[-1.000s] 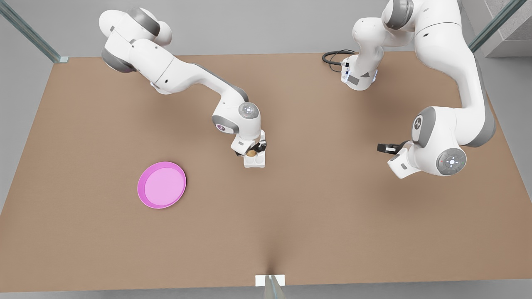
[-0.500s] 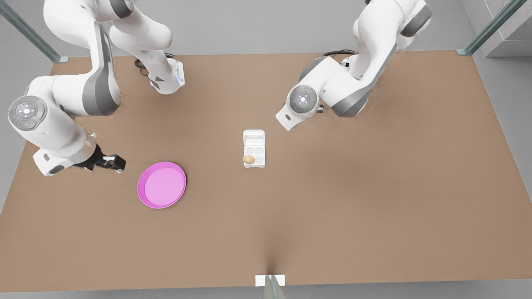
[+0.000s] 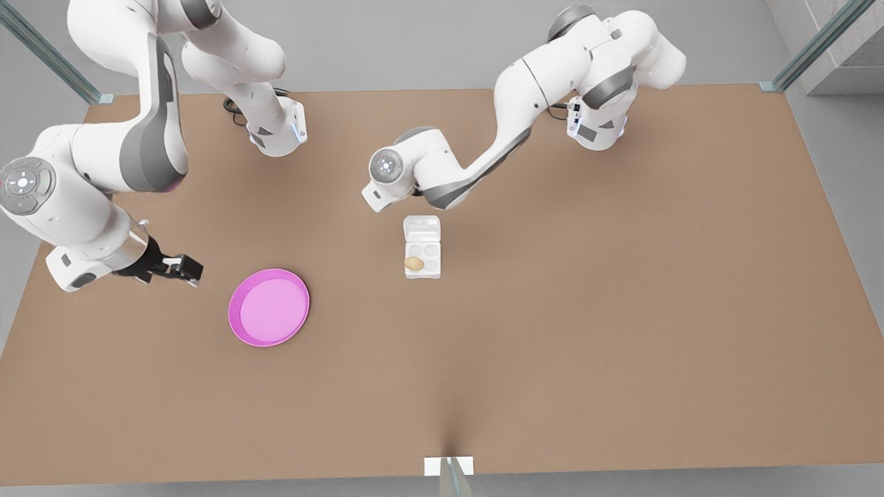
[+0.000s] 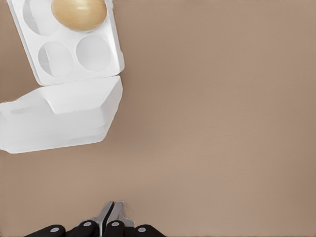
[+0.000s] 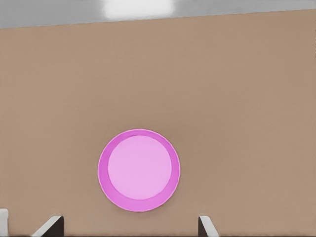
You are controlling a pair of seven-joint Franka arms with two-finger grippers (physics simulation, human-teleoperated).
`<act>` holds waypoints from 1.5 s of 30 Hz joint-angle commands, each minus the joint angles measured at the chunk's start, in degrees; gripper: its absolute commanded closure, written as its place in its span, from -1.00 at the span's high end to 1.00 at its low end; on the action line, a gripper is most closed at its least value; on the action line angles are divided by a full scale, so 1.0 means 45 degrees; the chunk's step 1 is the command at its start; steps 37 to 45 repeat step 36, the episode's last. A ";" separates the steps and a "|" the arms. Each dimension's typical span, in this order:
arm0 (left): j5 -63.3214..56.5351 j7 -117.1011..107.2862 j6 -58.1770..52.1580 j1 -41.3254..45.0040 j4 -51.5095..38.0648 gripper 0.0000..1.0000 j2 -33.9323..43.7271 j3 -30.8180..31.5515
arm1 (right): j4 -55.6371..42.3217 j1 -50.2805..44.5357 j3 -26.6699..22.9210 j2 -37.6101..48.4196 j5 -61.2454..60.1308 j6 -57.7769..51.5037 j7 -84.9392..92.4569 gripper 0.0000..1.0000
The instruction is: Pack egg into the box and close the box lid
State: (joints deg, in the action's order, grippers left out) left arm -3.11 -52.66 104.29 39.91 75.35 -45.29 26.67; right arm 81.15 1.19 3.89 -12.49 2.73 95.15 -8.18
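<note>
The white box (image 3: 423,275) sits mid-table with its lid (image 3: 422,225) open at the far end. The tan egg (image 3: 414,263) rests in the near cup on the front view's left. In the left wrist view the egg (image 4: 79,14) lies in one cup of the box (image 4: 116,59), and the lid (image 4: 59,116) is folded back. My left gripper (image 4: 112,205) is shut and empty, a short way beyond the lid over bare table. My right gripper (image 3: 192,268) is open and empty, at the front view's left beside the pink plate.
A round pink plate (image 3: 269,307) lies at the front view's left of the box, and its rim (image 5: 103,168) sits ahead of the right gripper's open fingers (image 5: 49,224). A black cable (image 3: 552,93) lies by the far arm base.
The right gripper let go of the egg in the box and pulled away to beside the pink plate. The left arm swung in to just behind the box's open lid.
</note>
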 commanded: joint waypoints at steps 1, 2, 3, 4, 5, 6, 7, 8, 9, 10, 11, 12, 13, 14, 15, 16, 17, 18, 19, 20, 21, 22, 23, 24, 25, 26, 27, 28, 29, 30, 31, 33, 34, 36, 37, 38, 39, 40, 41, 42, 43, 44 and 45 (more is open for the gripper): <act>-0.0695 0.0080 0.0125 -0.0002 0.0013 -0.57 -0.0034 -0.0163 | -0.0026 0.0086 -0.0005 -0.0018 -0.0002 0.0009 0.0002 1.00; -0.0812 0.0100 0.0692 -0.0002 0.0032 -0.57 -0.0209 -0.0281 | -0.0046 0.0106 -0.0005 -0.0018 -0.0021 0.0009 0.0002 1.00; -0.0929 0.0100 0.0829 -0.0002 0.0032 -0.57 -0.0308 -0.0281 | -0.0046 0.0106 -0.0005 -0.0038 -0.0021 0.0028 0.0002 1.00; -0.0988 0.0120 0.0887 -0.0002 0.0013 -0.57 -0.0386 -0.0301 | -0.0027 0.0067 0.0015 -0.0057 -0.0021 0.0145 0.0002 1.00; -0.0988 0.0120 0.0907 -0.0021 0.0013 -0.57 -0.0405 -0.0301 | -0.0007 0.0067 0.0034 -0.0038 -0.0255 0.0243 0.0002 1.00; -0.0968 0.0120 0.1121 -0.0021 0.0032 -0.57 -0.0464 -0.0457 | -0.0007 -0.0031 0.0034 -0.0037 -0.0295 0.0282 0.0002 1.00; -0.0949 0.0120 0.1434 -0.0002 0.0013 -0.57 -0.0464 -0.0457 | -0.0007 -0.0031 0.0034 -0.0038 -0.0295 0.0302 0.0021 1.00; -0.0910 0.0100 0.1629 -0.0021 0.0013 -0.57 -0.0503 -0.0457 | -0.0007 -0.0031 0.0034 -0.0038 -0.0314 0.0302 0.0021 1.00; -0.0890 0.0100 0.1649 -0.0021 -0.0007 -0.57 -0.0503 -0.0477 | -0.0007 0.0008 0.0034 -0.0057 -0.0314 0.0301 0.0021 1.00; -0.0871 0.0100 0.1649 -0.0099 -0.0007 -0.57 -0.0503 -0.0477 | -0.0007 0.0027 0.0034 -0.0077 -0.0314 0.0302 0.0021 1.00; -0.0851 0.0100 0.1649 -0.0119 -0.0065 -0.57 -0.0483 -0.0457 | -0.0007 0.0047 0.0034 -0.0077 -0.0314 0.0302 0.0041 1.00; -0.0851 0.0100 0.1668 -0.0197 -0.0085 -0.57 -0.0483 -0.0457 | -0.0007 0.0067 0.0034 -0.0077 -0.0314 0.0302 0.0099 1.00; -0.0812 0.0100 0.1688 -0.0294 -0.0124 -0.57 -0.0464 -0.0438 | -0.0007 0.0047 0.0034 -0.0096 -0.0314 0.0380 0.0099 1.00; -0.0753 0.0120 0.2039 -0.0392 -0.0124 -0.57 -0.0464 -0.0438 | 0.0013 0.0066 0.0034 -0.0096 -0.0314 0.0399 0.0099 1.00; -0.0578 0.0081 0.2449 -0.0471 -0.0124 -0.57 -0.0444 -0.0438 | -0.0007 0.0067 0.0034 -0.0116 -0.0314 0.0399 0.0099 1.00; -0.0383 0.0003 0.3094 -0.0471 -0.0124 -0.57 -0.0464 -0.0457 | 0.0013 0.0067 0.0034 -0.0116 -0.0314 0.0419 0.0099 1.00; -0.0128 -0.0017 0.3602 -0.0471 -0.0124 -0.57 -0.0464 -0.0477 | 0.0013 0.0067 0.0034 -0.0116 -0.0314 0.0438 0.0099 1.00; -0.0070 0.0120 0.3291 -0.0763 -0.0280 -0.57 -0.0406 -0.0438 | 0.0013 0.0067 0.0034 -0.0135 -0.0314 0.0438 0.0119 1.00; 0.0164 0.0198 0.1048 -0.1212 -0.0611 -0.46 -0.0015 -0.0340 | 0.0013 0.0067 0.0034 -0.0135 -0.0314 0.0438 0.0119 1.00; 0.1121 0.0803 -0.2838 -0.2266 -0.1588 0.01 0.0746 -0.0340 | 0.0013 0.0067 0.0034 -0.0135 -0.0314 0.0438 0.0138 1.00; 0.1160 0.1193 -0.5067 -0.3320 -0.1862 0.27 0.1508 -0.0321 | 0.0110 0.0086 0.0034 -0.0155 -0.0314 0.0536 0.0138 1.00; 0.1239 0.1934 -0.6416 -0.4687 -0.1882 0.66 0.2308 -0.0360 | 0.0130 0.0086 0.0034 -0.0135 -0.0314 0.0575 0.0138 1.00; 0.1122 0.4161 -0.7549 -0.6230 -0.1882 0.97 0.3129 -0.0477 | 0.0130 0.0086 0.0034 -0.0135 -0.0314 0.0575 0.0138 1.00; 0.1102 0.4826 -0.7765 -0.7053 -0.1882 1.00 0.3949 -0.1978 | 0.0130 0.0086 0.0034 -0.0155 -0.0314 0.0595 0.0138 1.00; 0.1102 0.6580 -0.7726 -0.7053 -0.1882 1.00 0.4243 -0.3521 | 0.0130 0.0086 0.0034 -0.0155 -0.0314 0.0595 0.0158 1.00; 0.1122 0.8124 -0.7687 -0.7053 -0.1882 1.00 0.4399 -0.4459 | 0.0130 0.0086 0.0034 -0.0155 -0.0314 0.0595 0.0138 1.00; 0.0907 0.8147 -0.6850 -0.7072 -0.1357 1.00 0.5159 -0.4735 | 0.0130 0.0086 0.0034 -0.0174 -0.0314 0.0595 0.0138 1.00; 0.0926 0.8147 -0.5599 -0.7053 0.0360 1.00 0.6349 -0.4754 | 0.0130 0.0086 0.0034 -0.0174 -0.0314 0.0595 0.0138 1.00; 0.0927 0.8263 -0.4954 -0.7345 0.2097 1.00 0.7735 -0.4793 | 0.0130 0.0086 0.0034 -0.0174 -0.0314 0.0595 0.0138 1.00; 0.0888 0.9006 -0.4114 -0.7579 0.3214 1.00 0.8441 -0.4832 | 0.0130 0.0086 0.0034 -0.0174 -0.0314 0.0595 0.0138 1.00; 0.0614 0.8772 -0.4074 -0.7580 0.3138 1.00 0.8150 -0.4832 | 0.0130 0.0086 0.0034 -0.0213 -0.0314 0.0595 0.0138 1.00; 0.0614 0.8869 -0.4112 -0.7599 0.3118 1.00 0.8032 -0.4949 | 0.0130 0.0086 0.0034 -0.0213 -0.0314 0.0595 0.0139 1.00; 0.0692 0.8928 -0.4171 -0.7580 0.3118 1.00 0.8013 -0.5203 | 0.0130 0.0086 0.0034 -0.0213 -0.0314 0.0595 0.0138 1.00; 0.0692 0.8928 -0.4269 -0.7580 0.3118 1.00 0.8013 -0.5203 | 0.0130 0.0086 0.0034 -0.0213 -0.0314 0.0575 0.0138 1.00; 0.0692 0.8928 -0.4269 -0.7580 0.3118 1.00 0.8013 -0.5203 | 0.0130 0.0086 0.0034 -0.0213 -0.0314 0.0575 0.0138 1.00; 0.0692 0.8928 -0.4269 -0.7580 0.3118 1.00 0.8013 -0.5203 | 0.0130 0.0086 0.0034 -0.0213 -0.0314 0.0575 0.0138 1.00; 0.0692 0.8928 -0.4269 -0.7580 0.3118 1.00 0.8013 -0.5203 | 0.0130 0.0086 0.0034 -0.0213 -0.0314 0.0575 0.0138 1.00; 0.0692 0.8928 -0.4269 -0.7580 0.3118 1.00 0.8013 -0.5203 | 0.0130 0.0086 0.0034 -0.0213 -0.0314 0.0575 0.0138 1.00; 0.0692 0.8928 -0.4269 -0.7580 0.3118 1.00 0.8013 -0.5203 | 0.0130 0.0086 0.0034 -0.0213 -0.0314 0.0575 0.0138 1.00; 0.0692 0.8928 -0.4269 -0.7580 0.3118 1.00 0.8013 -0.5203 | 0.0130 0.0086 0.0034 -0.0213 -0.0314 0.0575 0.0138 1.00; 0.0692 0.8928 -0.4269 -0.7580 0.3118 1.00 0.8013 -0.5203 | 0.0130 0.0086 0.0034 -0.0213 -0.0314 0.0575 0.0138 1.00; 0.0692 0.8928 -0.4269 -0.7580 0.3118 1.00 0.8013 -0.5203 | 0.0130 0.0086 0.0034 -0.0213 -0.0314 0.0575 0.0138 1.00; 0.0692 0.8928 -0.4269 -0.7580 0.3118 1.00 0.8013 -0.5203 | 0.0130 0.0086 0.0034 -0.0213 -0.0314 0.0575 0.0138 1.00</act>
